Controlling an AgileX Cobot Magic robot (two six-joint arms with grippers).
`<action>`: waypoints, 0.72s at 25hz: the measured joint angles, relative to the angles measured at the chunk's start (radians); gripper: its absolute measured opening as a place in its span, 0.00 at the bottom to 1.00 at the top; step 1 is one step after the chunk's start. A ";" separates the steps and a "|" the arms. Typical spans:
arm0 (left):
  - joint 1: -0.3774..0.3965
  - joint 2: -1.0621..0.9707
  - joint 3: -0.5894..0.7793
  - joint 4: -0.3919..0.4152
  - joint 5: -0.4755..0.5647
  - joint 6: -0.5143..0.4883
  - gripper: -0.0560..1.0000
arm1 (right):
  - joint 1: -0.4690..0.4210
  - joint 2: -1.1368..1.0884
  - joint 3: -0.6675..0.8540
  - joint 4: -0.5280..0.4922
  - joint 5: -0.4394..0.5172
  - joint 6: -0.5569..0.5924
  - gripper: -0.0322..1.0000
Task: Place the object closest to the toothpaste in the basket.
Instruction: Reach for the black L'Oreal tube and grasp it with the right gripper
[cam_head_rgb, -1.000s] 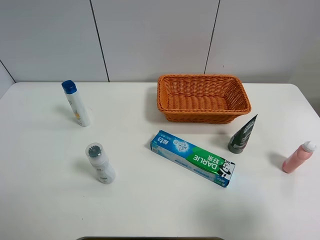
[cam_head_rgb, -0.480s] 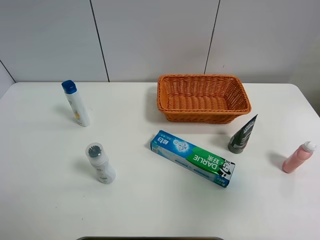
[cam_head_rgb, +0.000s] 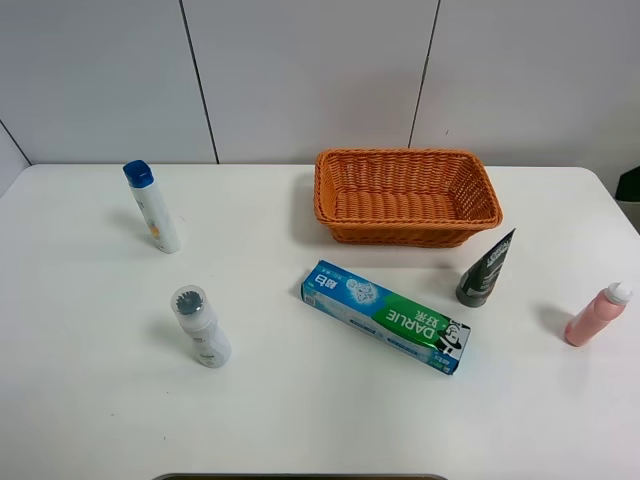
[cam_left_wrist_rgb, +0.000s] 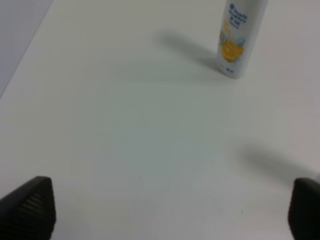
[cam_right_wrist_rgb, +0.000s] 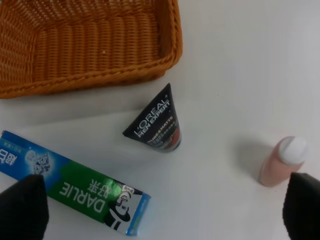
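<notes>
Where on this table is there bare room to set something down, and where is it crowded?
Widest bare stretch: near side of the table, in front of the white bottle and toothpaste box. Also: between the blue-capped bottle and basket. Crowded: the dark tube near basket and box.

White table (cam_head_rgb: 90, 400) before a pale panelled wall (cam_head_rgb: 300, 70).
The tabletop is matte with rounded far corners; thin dark seams (cam_head_rgb: 198, 80) split the light grey panels under even light.

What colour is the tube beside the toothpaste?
Black, with white lettering; the tube shows best in the right wrist view.
</notes>
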 joint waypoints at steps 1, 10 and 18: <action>0.000 0.000 0.000 0.000 0.000 0.000 0.94 | 0.000 0.027 -0.008 0.008 -0.013 0.004 0.97; 0.000 0.000 0.000 0.000 0.000 0.000 0.94 | 0.000 0.246 -0.074 0.020 -0.135 0.172 0.97; 0.000 0.000 0.000 0.000 0.000 0.000 0.94 | 0.000 0.425 -0.095 0.030 -0.149 0.269 0.97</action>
